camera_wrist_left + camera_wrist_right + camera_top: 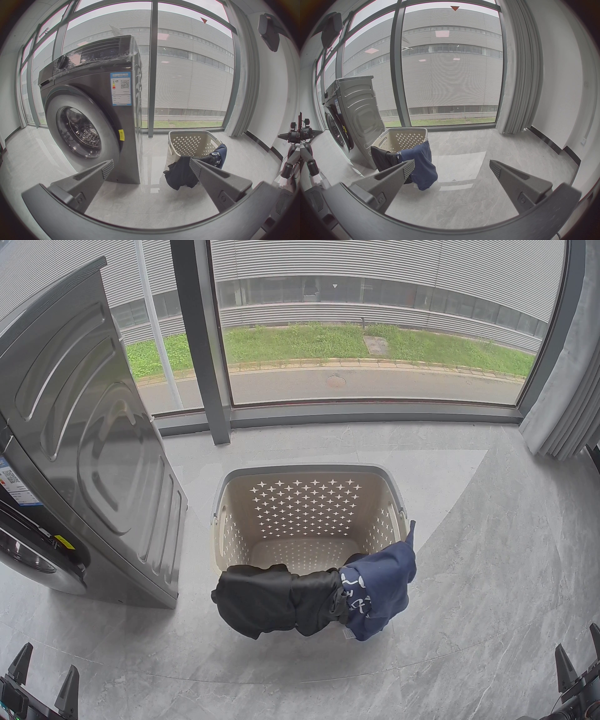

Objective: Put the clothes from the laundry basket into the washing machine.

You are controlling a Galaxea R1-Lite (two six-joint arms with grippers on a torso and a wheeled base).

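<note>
I am holding my left claw [49, 660] high over the floor [487, 565] with its two fingers spread wide and nothing between them, and my right claw [576, 640] is waiting in the same way, spread and empty. I think they are standing open like this because no cloth is taken yet. The laundry basket [312, 470] is standing on the floor ahead of both claws, about midway between them and well apart from each. A black garment [262, 599] and a blue garment [381, 584] are hanging over the rim that is nearest to my claws, touching each other, the black one toward my left claw and the blue one toward my right claw. Hanging half outside like this, they seem easy for me to take from the near side. The washing machine [94, 446] is standing ahead of my left claw, just beside the basket, and its round door [79, 131] is facing toward that claw; I cannot tell if the door is open. On the front of the machine a blue and white label [121, 88] is sitting above a small yellow sticker [121, 135], but the print on both is too small for me to read.
</note>
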